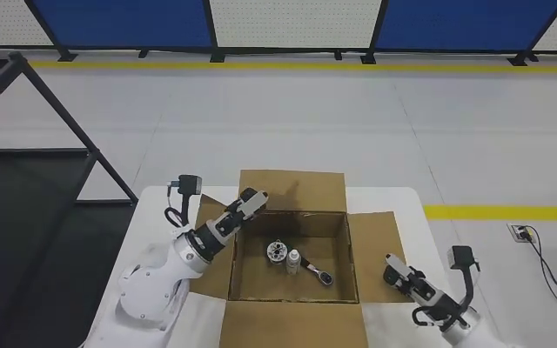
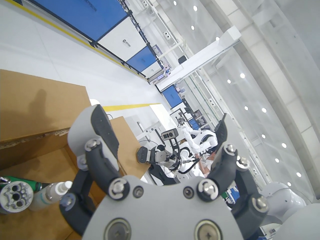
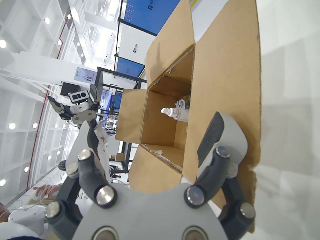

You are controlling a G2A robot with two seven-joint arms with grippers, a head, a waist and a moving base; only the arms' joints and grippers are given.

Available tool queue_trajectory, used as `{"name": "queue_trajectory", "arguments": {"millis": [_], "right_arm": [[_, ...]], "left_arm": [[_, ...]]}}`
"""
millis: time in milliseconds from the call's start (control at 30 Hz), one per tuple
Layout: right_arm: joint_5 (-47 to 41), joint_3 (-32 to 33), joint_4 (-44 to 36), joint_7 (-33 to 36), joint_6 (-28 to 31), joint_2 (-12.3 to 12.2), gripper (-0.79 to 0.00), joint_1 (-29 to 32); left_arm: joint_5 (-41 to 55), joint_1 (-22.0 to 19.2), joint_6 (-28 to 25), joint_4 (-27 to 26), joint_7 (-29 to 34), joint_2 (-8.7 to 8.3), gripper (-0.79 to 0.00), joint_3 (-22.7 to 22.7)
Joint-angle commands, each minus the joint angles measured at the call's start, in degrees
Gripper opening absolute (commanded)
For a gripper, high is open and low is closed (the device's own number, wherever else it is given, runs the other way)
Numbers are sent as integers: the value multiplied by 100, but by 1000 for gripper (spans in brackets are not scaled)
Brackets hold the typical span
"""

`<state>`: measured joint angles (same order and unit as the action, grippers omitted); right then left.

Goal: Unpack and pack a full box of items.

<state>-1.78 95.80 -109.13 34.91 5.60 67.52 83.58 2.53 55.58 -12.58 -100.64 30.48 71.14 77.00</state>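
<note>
On the white table, the open cardboard box sits midway between the left and right edges, flaps folded out. The left gripper hangs over the box's far left corner, fingers spread, empty. Inside stand a round grey part and a white bottle, cap up. Beside them a ratchet lies slantwise, head toward the near right corner. The right gripper, spread and empty, is over the right flap. Behind are a pale floor, yellow lines, and printed blue and white panels.
</note>
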Motion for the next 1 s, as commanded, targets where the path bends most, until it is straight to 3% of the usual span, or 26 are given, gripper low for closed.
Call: {"name": "queue_trajectory", "arguments": {"millis": [0, 467, 767, 967], "right_arm": [[95, -83, 92, -156, -71, 5, 0, -67], [164, -444, 355, -287, -197, 1, 0, -492], [30, -522, 574, -577, -344, 10, 0, -681], [537, -696, 684, -1119, -782, 26, 0, -801]], "left_arm": [[1, 220, 23, -37, -31, -26, 0, 155], [197, 1502, 78, -164, -603, -117, 0, 906], [422, 1825, 61, 81, -833, -121, 0, 1030], [485, 1901, 77, 115, -789, -119, 0, 964]]}}
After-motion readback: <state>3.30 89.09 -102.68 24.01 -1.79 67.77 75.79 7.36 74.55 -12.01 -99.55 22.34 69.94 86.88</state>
